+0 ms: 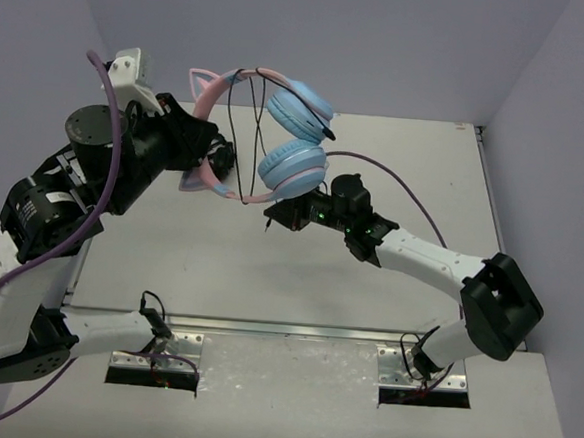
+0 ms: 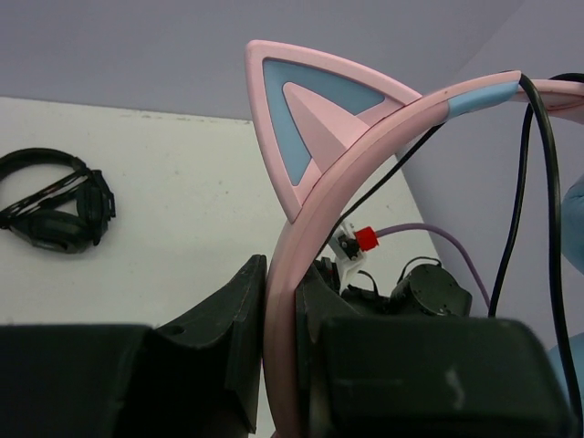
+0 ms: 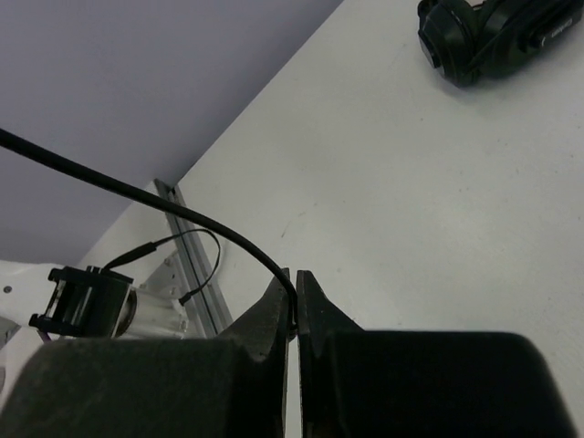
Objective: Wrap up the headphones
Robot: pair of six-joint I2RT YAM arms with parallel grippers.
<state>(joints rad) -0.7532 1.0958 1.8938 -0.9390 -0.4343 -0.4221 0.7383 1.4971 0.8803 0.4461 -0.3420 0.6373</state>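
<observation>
The headphones (image 1: 293, 164) hang in the air above the table's far left, with the pink headband (image 1: 213, 93), two cat ears and light blue earcups showing. My left gripper (image 1: 218, 166) is shut on the headband (image 2: 285, 301) just below one cat ear (image 2: 310, 119). The thin black cable (image 1: 232, 125) loops down from the headband. My right gripper (image 1: 270, 217) sits just below the earcups and is shut on the cable (image 3: 137, 192), which is pinched between its fingertips (image 3: 294, 290).
All-black headphones (image 2: 55, 210) lie on the white table (image 1: 268, 277); they also show in the right wrist view (image 3: 493, 36). A metal rail (image 1: 284, 331) runs along the near edge. Purple walls stand close on three sides.
</observation>
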